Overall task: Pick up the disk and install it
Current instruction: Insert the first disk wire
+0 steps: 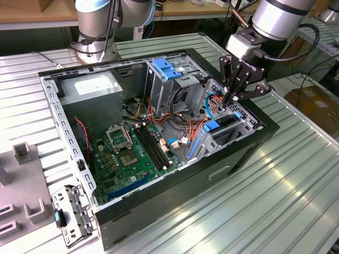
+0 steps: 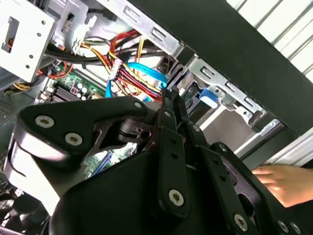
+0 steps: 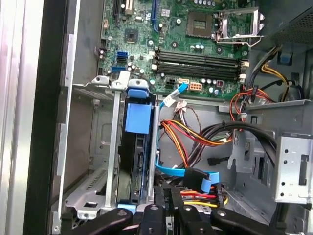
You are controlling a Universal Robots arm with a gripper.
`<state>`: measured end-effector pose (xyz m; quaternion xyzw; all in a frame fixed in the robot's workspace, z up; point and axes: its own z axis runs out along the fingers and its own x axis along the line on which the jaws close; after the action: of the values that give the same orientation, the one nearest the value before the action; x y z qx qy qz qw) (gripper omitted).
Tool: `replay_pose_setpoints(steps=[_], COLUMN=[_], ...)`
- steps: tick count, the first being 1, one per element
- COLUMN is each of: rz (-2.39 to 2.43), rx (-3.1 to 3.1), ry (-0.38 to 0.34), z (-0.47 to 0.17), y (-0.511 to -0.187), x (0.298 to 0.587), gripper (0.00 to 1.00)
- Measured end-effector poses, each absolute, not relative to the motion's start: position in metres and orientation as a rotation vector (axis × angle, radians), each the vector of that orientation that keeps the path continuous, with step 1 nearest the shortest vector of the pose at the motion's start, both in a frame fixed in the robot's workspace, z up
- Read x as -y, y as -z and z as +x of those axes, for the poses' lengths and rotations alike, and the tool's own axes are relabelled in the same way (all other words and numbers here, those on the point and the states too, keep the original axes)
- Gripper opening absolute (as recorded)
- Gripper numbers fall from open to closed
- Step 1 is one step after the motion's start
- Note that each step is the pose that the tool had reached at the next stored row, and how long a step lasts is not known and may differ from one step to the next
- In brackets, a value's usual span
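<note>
Pincer points straight down from a near-vertical wrist, fingers nearly closed, tips among the cables inside the open computer case. The disk sits upright in the drive cage, at about 6 o'clock from the pincer in the exterior view. Case rests on the ribbed counter.

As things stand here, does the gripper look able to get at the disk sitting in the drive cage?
Probably yes. The gripper hangs right above the drive cage, where the disk stands on edge in its slot with its blue rail end exposed. The case is open; the nearby cables lie beside the slot, not across it.
</note>
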<state>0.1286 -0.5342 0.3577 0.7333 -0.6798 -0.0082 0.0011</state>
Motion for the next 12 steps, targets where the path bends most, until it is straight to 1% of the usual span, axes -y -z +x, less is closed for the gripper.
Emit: replay_pose_setpoints(steps=[12], rz=[2.258], rx=[2.177], ry=[0.021], z=[0.129], y=[-0.356], x=[0.548], gripper=[0.16])
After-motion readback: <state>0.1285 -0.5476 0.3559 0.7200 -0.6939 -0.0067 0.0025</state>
